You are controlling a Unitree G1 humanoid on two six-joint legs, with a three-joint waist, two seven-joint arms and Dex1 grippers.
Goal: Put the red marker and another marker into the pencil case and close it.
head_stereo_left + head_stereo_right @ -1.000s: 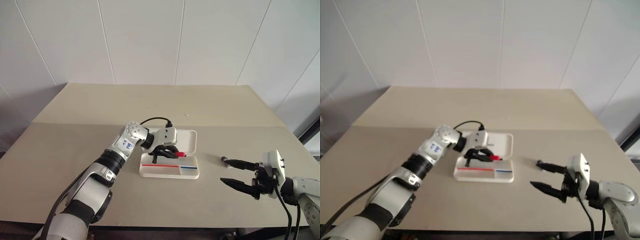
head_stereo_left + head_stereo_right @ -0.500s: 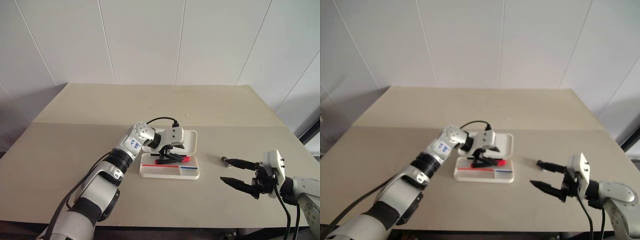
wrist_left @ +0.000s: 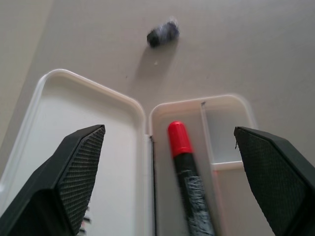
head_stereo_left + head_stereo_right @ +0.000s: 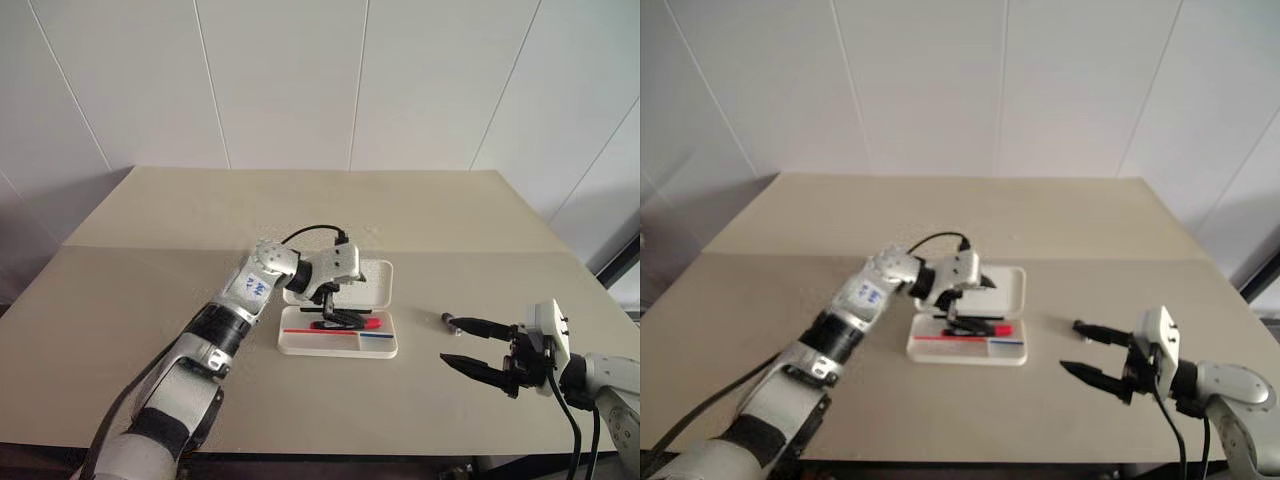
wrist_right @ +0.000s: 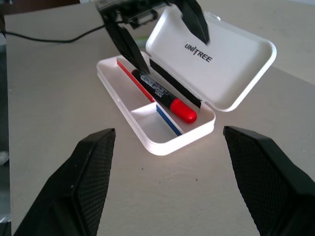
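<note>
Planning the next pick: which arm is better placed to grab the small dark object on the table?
Right: the right gripper, open, sits beside the dark object; the left gripper hangs open over the pencil case.

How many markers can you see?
1. The red marker lies inside the open pencil case, in its long compartment beside the lid. A small dark object on the table beyond the case is too unclear to count. Others may be hidden.

Red marker [image 5: 164,96] inside pencil case [image 5: 162,139] — mid-table [image 4: 150,290], seemingly.
</note>
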